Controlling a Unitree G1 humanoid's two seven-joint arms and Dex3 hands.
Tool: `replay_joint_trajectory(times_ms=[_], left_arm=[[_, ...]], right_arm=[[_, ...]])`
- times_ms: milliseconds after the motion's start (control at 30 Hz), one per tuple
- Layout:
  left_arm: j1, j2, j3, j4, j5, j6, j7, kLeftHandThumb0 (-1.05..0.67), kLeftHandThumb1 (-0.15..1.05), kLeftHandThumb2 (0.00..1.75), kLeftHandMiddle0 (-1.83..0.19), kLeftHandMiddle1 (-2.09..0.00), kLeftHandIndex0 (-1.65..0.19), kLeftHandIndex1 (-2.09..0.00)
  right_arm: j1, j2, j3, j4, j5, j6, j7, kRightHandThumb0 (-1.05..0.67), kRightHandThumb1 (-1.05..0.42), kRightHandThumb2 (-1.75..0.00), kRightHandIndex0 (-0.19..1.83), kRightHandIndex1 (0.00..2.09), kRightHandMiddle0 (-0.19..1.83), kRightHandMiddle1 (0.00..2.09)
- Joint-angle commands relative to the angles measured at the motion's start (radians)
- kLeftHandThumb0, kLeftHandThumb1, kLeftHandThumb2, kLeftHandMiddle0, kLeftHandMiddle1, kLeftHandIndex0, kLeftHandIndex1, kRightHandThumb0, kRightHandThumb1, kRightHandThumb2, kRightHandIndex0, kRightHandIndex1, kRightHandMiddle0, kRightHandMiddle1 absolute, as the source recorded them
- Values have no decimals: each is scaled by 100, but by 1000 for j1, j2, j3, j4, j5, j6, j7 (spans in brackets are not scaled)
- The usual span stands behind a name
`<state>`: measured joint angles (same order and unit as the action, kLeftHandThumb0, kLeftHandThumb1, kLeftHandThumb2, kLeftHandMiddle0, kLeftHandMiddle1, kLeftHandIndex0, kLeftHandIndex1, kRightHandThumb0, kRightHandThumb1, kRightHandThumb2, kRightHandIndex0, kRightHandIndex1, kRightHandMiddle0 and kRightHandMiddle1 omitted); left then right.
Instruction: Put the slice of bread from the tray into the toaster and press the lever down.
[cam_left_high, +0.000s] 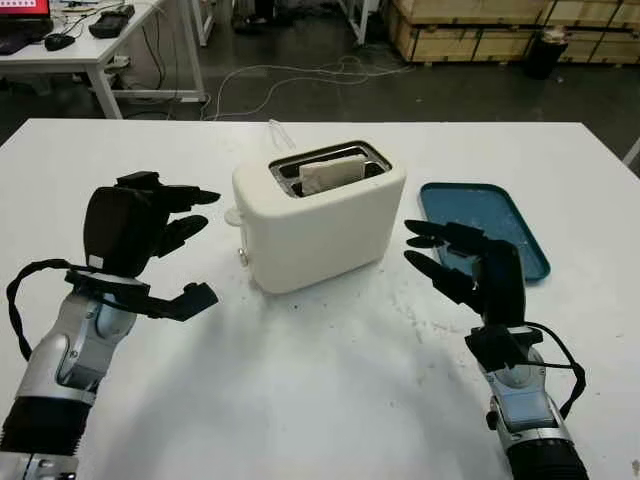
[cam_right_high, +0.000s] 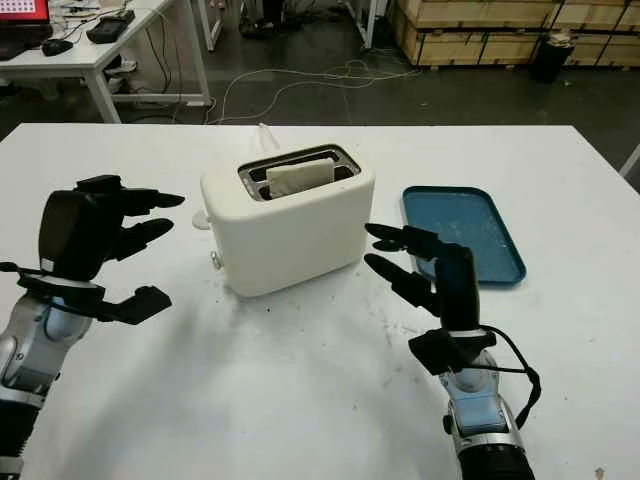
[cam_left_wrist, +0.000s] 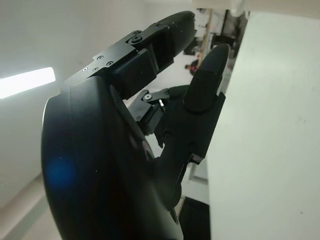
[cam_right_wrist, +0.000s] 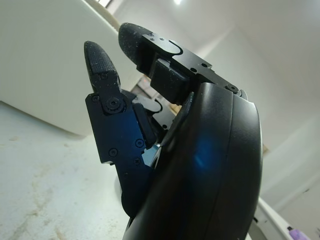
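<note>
Looking down at the white tabletop, we see the cream toaster standing near its middle, with the slice of bread already sitting upright in one of the top slots, its upper edge about level with the slot's rim. On the toaster's left end a small pale tab, probably the lever, sticks out near the top, though we cannot tell how far down it sits. The blue tray lies flat to the right of the toaster, a little apart from it.

Our left hand hovers to the left of the toaster, near that end but not touching it, holding nothing, its fingers extended toward the toaster. Our right hand is raised on the toaster's right side, in front of the tray's near edge, also holding nothing, its fingers stretched out toward the toaster's side without contact. In the left wrist view the white tabletop runs beside the hand.
</note>
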<state>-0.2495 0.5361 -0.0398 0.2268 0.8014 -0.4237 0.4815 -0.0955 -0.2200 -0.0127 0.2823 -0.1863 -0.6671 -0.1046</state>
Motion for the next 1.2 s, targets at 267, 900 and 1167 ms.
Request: replay_joint_trajectory(times_ms=[267, 900, 1167], left_arm=[[-84, 29, -93, 154, 56, -56, 135, -30, 76, 0, -84, -151, -122, -4], [-107, 4, -122, 170, 15, -105, 193, -26, 77, 0, -80, -155, -124, -4], [-88, 1, -120, 126, -4, -114, 183, -28, 73, 0, -87, -128, -129, -8]], right_arm=[[-18, 2, -7, 20, 0, -35, 8, -43, -79, 0, 94, 69, 109, 2], [-22, 6, -5, 37, -4, -46, 6, -42, -79, 0, 92, 72, 110, 1], [-20, 7, -5, 33, -3, -37, 10, -43, -79, 0, 91, 74, 110, 1]])
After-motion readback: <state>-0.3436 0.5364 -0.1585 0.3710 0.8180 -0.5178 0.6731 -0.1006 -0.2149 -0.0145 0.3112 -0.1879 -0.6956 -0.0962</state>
